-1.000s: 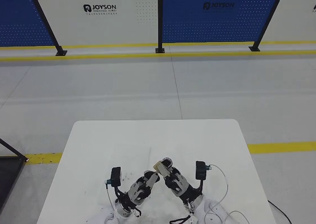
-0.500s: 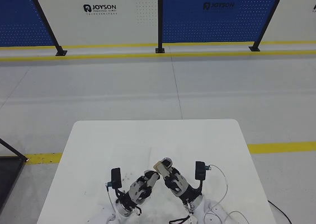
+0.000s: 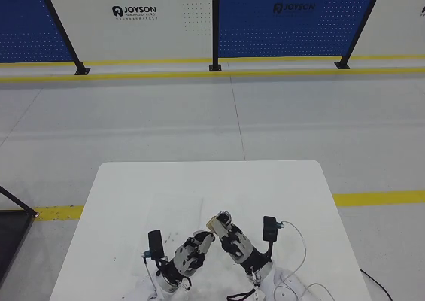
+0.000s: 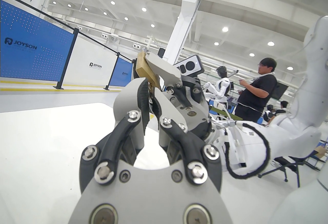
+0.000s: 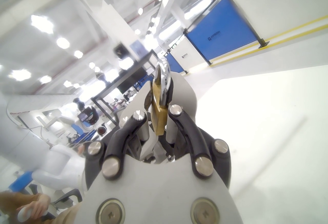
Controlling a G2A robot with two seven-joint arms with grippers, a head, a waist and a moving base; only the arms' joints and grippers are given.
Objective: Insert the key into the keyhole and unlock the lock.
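Near table edge, centre: both arms meet tip to tip, raised off the white table (image 3: 197,180). The work is done in the air, not on the surface.
right gripper (image 5: 160,98): jaws clamped on the brass lock (image 5: 158,117), pressing on its flat faces. The silver shackle (image 5: 164,74) sticks up past the fingertips.
why held so: my read is that gripping the faces leaves the lock's lower end bare for the other arm. It also gives a firm counter-hold against twist.
left gripper (image 4: 151,97): jaws pinched almost together, with only a thin gap between the ribbed pads (image 4: 143,97). The tips sit right at the lock's lower end.
key (image 5: 147,99): a small dark metal piece against the lock's left side, which I take to be the key. The part inside the pinch is hidden.
insertion depth: can't tell, as the fingers cover the keyhole.
shackle state: seen edge-on, so I can't tell whether it's released.
step: probably seating or turning the key, and the unlock isn't confirmed.
next move needs: rotation about the key's axis while the right arm holds the lock rigid.
risk: the key could slip in the narrow pinch, or the lock could pivot between its pads under torque.
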